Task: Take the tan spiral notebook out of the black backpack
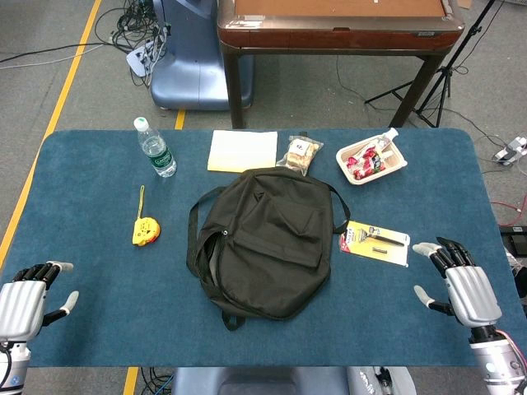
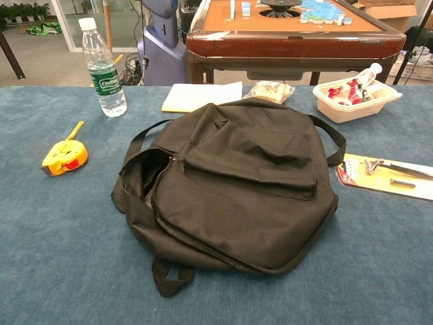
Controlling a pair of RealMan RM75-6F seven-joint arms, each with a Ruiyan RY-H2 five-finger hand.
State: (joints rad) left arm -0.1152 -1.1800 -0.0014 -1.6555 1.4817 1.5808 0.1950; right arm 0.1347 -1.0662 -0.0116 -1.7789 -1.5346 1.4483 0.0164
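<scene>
Meanwhile, at the table: both my hands wait at the near edge, the task not yet begun.

Left hand: my left hand [image 1: 25, 303] hovers by the near left corner, released, fingers spread, grasping nothing.

Right hand: my right hand [image 1: 461, 284] hovers by the near right corner, likewise released and empty.

Backpack: the black backpack [image 1: 268, 240] lies flat at mid-table, straps trailing, its zipper [image 2: 169, 177] parted along the left side.

Notebook: no tan spiral notebook can be seen in either view; I judge it to be inside the bag, though I cannot tell which compartment.

Surroundings: a water bottle [image 1: 155, 148] stands toward the far left; a yellow tape measure [image 1: 145, 231] lies left of the bag; a pale yellow pad [image 1: 242, 151] and a snack packet [image 1: 300, 154] lie just beyond it; a tray of sachets [image 1: 372, 159] sits toward the far right; a carded razor [image 1: 375, 243] lies just right of the bag.

Step in hand: none yet. I would do best to pin the bag with one hand, lift the flap at the parted zipper wide, then draw the notebook out flat so its spiral does not snag.

Views: the head view alone shows my hands; the chest view alone looks into the gaping left opening, dark within.
</scene>
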